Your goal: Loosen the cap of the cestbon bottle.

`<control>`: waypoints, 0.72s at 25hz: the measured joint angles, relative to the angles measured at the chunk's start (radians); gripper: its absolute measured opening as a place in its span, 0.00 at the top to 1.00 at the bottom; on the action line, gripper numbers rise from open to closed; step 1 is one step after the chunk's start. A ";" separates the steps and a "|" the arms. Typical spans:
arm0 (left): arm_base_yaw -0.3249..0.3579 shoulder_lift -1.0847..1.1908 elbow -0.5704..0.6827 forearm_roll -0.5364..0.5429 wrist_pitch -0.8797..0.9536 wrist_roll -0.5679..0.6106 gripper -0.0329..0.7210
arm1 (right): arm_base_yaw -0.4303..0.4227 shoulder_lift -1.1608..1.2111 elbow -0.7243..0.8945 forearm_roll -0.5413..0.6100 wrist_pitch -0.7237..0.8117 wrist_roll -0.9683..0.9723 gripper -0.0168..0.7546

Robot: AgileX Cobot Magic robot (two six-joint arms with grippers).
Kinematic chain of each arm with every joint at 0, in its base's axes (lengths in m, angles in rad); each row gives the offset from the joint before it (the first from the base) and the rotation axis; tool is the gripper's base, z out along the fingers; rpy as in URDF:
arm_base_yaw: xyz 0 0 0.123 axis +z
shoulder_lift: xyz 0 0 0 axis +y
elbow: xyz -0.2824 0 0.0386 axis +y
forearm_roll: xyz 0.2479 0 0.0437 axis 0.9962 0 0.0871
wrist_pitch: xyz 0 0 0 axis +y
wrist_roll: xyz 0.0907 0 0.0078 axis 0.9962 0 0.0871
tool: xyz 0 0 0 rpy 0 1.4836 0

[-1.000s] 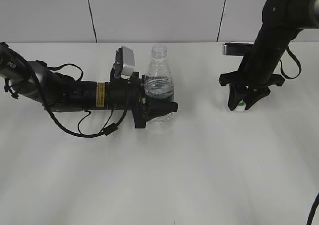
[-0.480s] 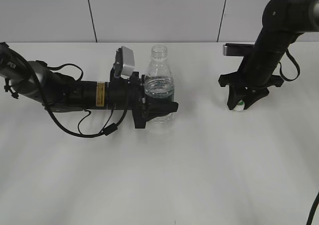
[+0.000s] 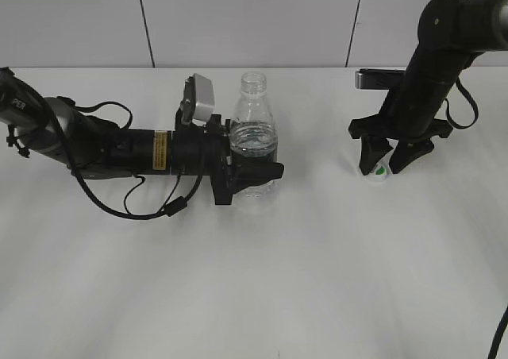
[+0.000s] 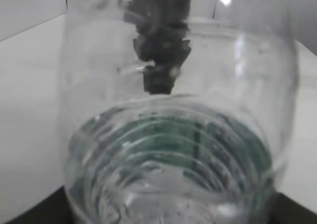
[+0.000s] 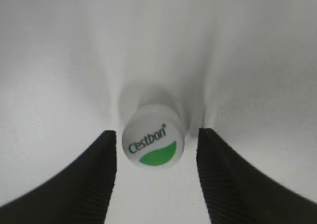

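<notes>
right claw [image 5: 156, 149] spread around one cap [image 5: 153, 141], left claw [image 3: 252, 172] pinching one uncapped cestbon bottle [image 3: 253, 137]

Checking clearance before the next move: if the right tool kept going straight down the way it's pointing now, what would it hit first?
The right tool points down at the table. The white cap sits between its open fingers, so the fingertips would probably reach the tabletop first, straddling the cap.
</notes>
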 joint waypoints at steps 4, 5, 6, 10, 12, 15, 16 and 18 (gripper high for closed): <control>0.000 0.000 0.000 0.000 0.000 0.000 0.42 | 0.000 0.000 -0.005 0.000 0.000 0.000 0.39; 0.000 0.000 0.000 0.000 0.000 0.000 0.42 | 0.000 0.000 -0.012 -0.001 0.007 0.000 0.39; 0.000 0.000 0.000 0.000 0.000 0.000 0.42 | 0.000 0.000 -0.021 -0.001 0.013 0.000 0.39; 0.000 0.000 0.000 0.000 0.000 0.000 0.42 | 0.000 -0.035 -0.060 -0.025 0.035 0.000 0.39; 0.000 0.000 0.000 0.000 0.000 0.000 0.42 | 0.000 -0.059 -0.083 -0.044 0.037 0.000 0.38; 0.000 0.000 0.000 0.011 0.000 0.000 0.42 | 0.000 -0.087 -0.105 -0.058 0.038 0.000 0.38; 0.000 0.000 0.000 0.017 0.000 0.000 0.42 | 0.000 -0.096 -0.107 -0.059 0.038 0.000 0.38; 0.000 0.000 0.000 0.026 0.000 0.000 0.42 | 0.000 -0.118 -0.107 -0.060 0.042 0.000 0.38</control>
